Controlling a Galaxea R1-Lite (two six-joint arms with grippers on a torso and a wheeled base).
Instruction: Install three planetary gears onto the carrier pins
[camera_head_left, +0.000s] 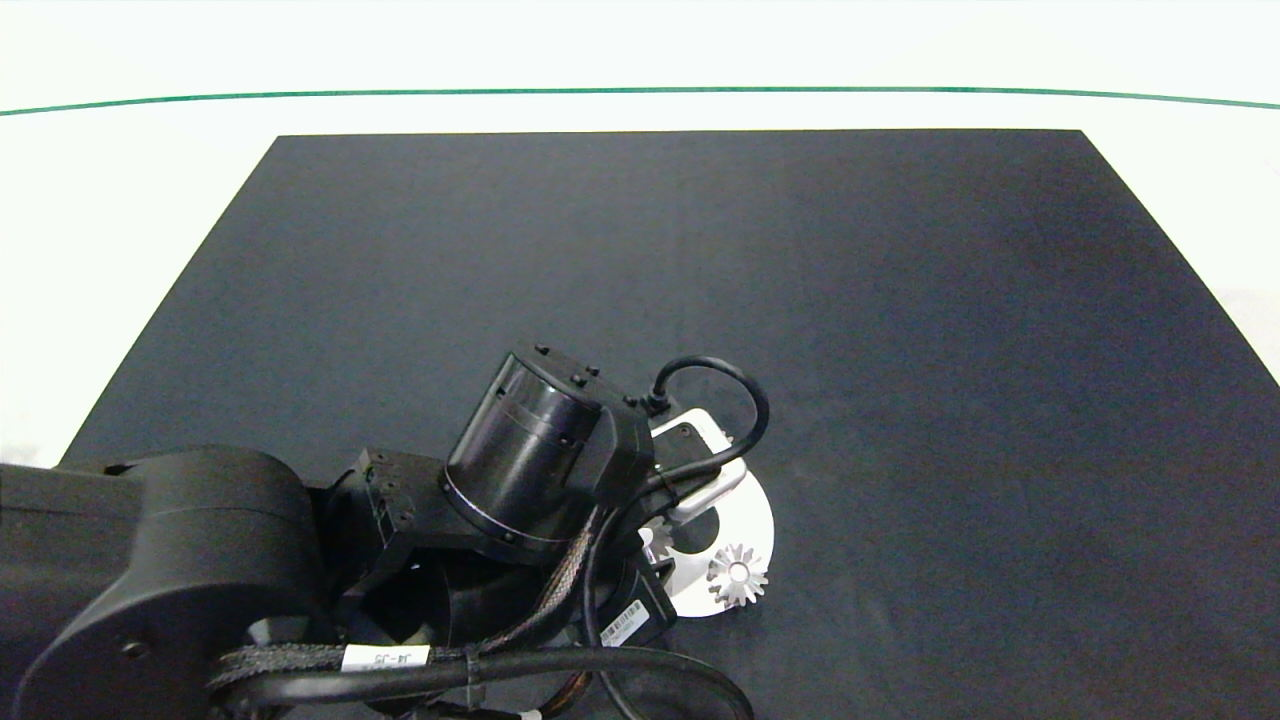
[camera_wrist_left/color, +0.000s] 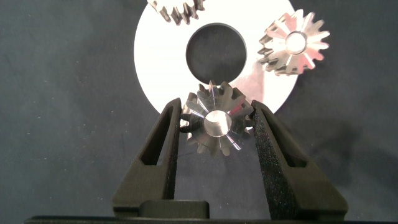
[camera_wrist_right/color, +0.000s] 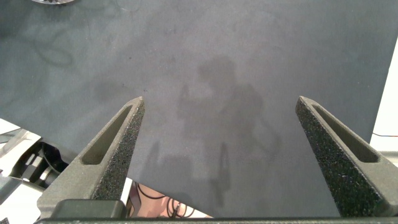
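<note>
The white worktop (camera_head_left: 150, 180) carries a large dark mat (camera_head_left: 700, 280) whose far, left and right stretches lie bare, leaving wide open room on all those sides; everything sits near the mat's near edge, a little left of centre. The left arm (camera_head_left: 200, 570) reaches in from the near-left corner and covers much of the white disc (camera_head_left: 755, 525), which lies flat there with only its right part showing. In the left wrist view the disc's (camera_wrist_left/color: 155, 62) large centre hole (camera_wrist_left/color: 217, 49) is clear. The left gripper (camera_wrist_left/color: 216, 124) hangs over the disc's rim, its fingers (camera_wrist_left/color: 163, 134) clamped on one of the planetary gears (camera_wrist_left/color: 214, 121). A second gear (camera_head_left: 737, 575) sits at the disc's near-right rim, and a third (camera_wrist_left/color: 176, 9) shows only partly at the opposite rim. The carrier pins cannot be made out. The right gripper (camera_wrist_right/color: 217, 140) hovers over bare mat, fingers (camera_wrist_right/color: 112, 149) wide apart
</note>
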